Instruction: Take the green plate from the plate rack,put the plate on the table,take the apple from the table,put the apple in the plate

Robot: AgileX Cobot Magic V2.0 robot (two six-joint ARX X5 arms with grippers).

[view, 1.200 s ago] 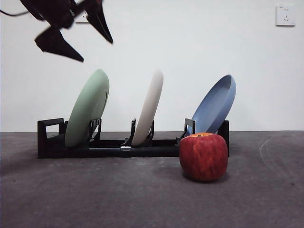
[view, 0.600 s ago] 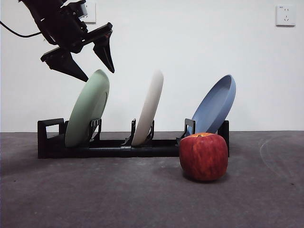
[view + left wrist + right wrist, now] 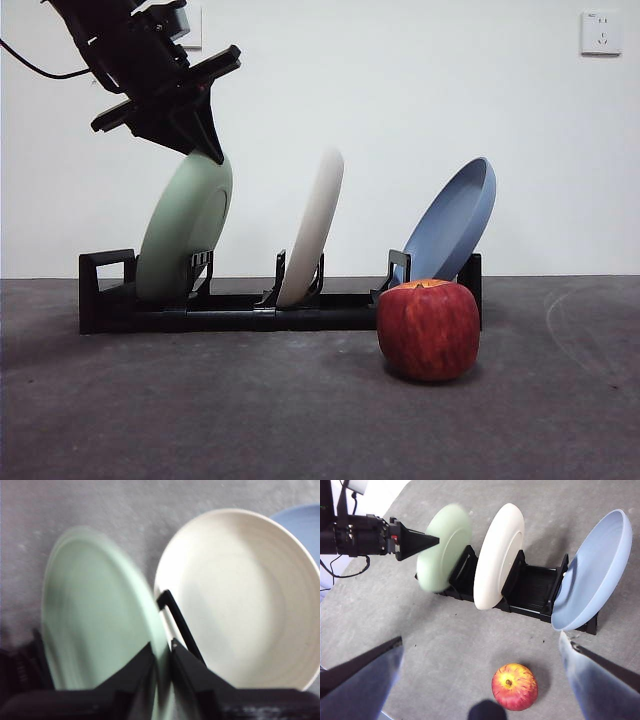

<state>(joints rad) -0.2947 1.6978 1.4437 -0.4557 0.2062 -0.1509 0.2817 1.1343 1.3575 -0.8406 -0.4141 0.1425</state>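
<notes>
Left to right across the front view: the left gripper point(image 3: 205, 150) has its jaws closed over the top rim of the green plate point(image 3: 183, 235), which stands in the end slot of the plate rack point(image 3: 240, 312). Next come a cream plate point(image 3: 312, 228) and a blue plate point(image 3: 455, 220), with the apple point(image 3: 429, 329) on the table point(image 3: 300, 410) just before the rack. The right gripper point(image 3: 480, 680) hangs spread wide and empty above. Judged stage: plate grasped but not lifted; placing and the apple transfer remain.

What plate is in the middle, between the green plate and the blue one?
The cream-white plate stands in the plate rack between the green plate and the blue plate, clearest in the front view.
</notes>
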